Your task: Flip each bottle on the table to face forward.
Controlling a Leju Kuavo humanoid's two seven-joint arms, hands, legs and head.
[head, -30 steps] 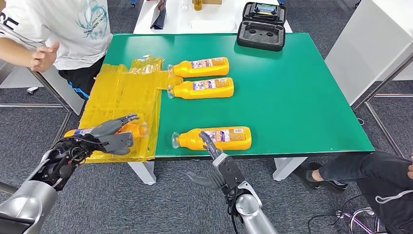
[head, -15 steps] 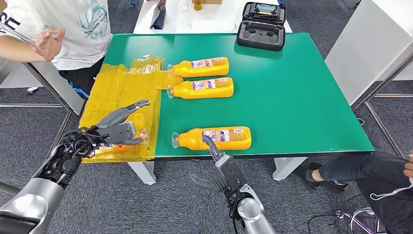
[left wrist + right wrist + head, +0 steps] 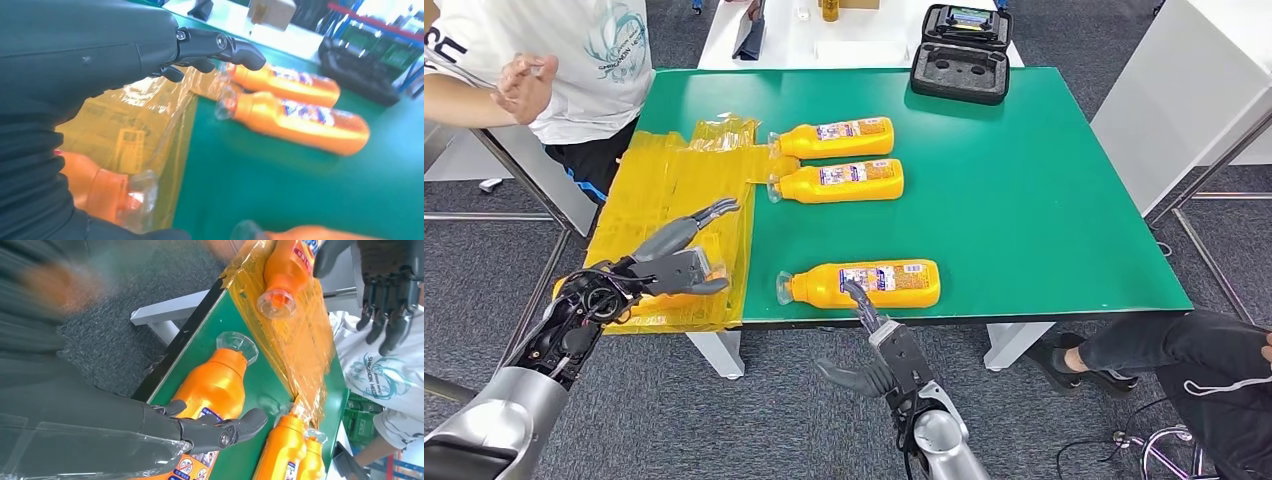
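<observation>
Three orange bottles lie on their sides on the green table (image 3: 1024, 200): a far one (image 3: 836, 138), a middle one (image 3: 842, 181) and a front one (image 3: 869, 284) near the table's front edge. My right hand (image 3: 886, 350) reaches up from below that edge with its fingers stretched out. One fingertip (image 3: 250, 420) hovers above the front bottle, and the hand holds nothing. A fourth bottle (image 3: 97, 187) lies on the yellow plastic sheet (image 3: 674, 190). My left hand (image 3: 669, 265) hovers over it with its fingers (image 3: 220, 45) spread and grips nothing.
A person in a white shirt (image 3: 584, 60) stands at the table's far left corner with a hand raised. An open black case (image 3: 961, 55) sits at the far edge. A seated person's leg (image 3: 1174, 345) is at the lower right. A white table (image 3: 794, 40) stands behind.
My left hand has moved forward and right over the sheet bottle, and has lifted. My right hand has sunk slightly. The person's hand has risen.
</observation>
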